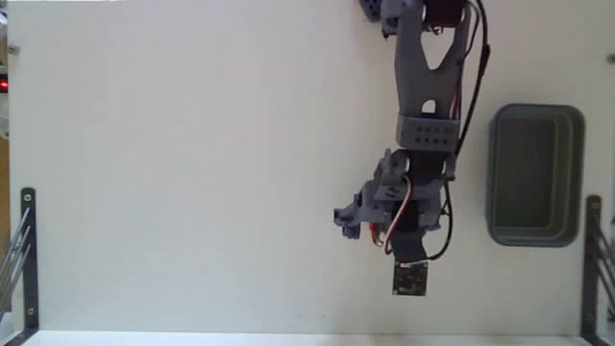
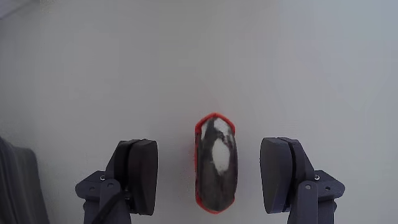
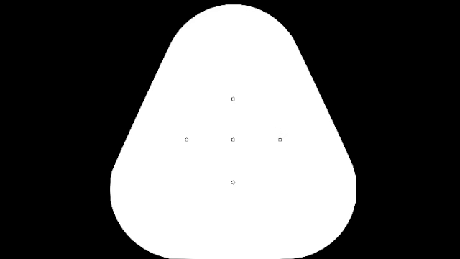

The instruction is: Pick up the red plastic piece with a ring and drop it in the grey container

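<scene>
In the wrist view the red plastic piece with a ring (image 2: 214, 163) lies on the white table, an orange-red oblong with a dark glossy opening. My gripper (image 2: 209, 168) is open and straddles it, one dark finger (image 2: 140, 174) on each side, both clear of it. In the fixed view the arm reaches down from the top edge, and the gripper (image 1: 380, 216) hides the piece beneath it. The grey container (image 1: 496, 173) sits empty to the right of the arm, a hand's width away.
Black metal brackets stand at the table's left edge (image 1: 27, 259) and right edge (image 1: 596, 259) in the fixed view. The table's front edge runs along the bottom. A dark shape (image 2: 18, 186) fills the lower left corner of the wrist view.
</scene>
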You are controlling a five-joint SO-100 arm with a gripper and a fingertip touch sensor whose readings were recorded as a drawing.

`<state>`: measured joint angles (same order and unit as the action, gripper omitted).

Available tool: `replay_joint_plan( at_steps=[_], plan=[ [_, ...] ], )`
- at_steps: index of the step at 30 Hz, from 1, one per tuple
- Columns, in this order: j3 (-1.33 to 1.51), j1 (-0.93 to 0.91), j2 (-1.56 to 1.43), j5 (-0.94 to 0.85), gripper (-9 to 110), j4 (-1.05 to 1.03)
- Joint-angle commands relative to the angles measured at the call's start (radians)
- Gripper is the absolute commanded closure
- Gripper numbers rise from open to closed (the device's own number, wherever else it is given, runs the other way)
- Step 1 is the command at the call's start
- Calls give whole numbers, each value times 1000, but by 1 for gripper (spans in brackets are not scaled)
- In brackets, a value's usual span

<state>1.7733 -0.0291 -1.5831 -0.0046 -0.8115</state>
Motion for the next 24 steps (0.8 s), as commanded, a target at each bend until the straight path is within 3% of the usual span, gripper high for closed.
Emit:
replay_joint_plan(
  at_steps=[1,24],
  plan=[
    [10,-7,-36,5,-9,26],
    [94,-7,-14,5,-9,133]
  ],
)
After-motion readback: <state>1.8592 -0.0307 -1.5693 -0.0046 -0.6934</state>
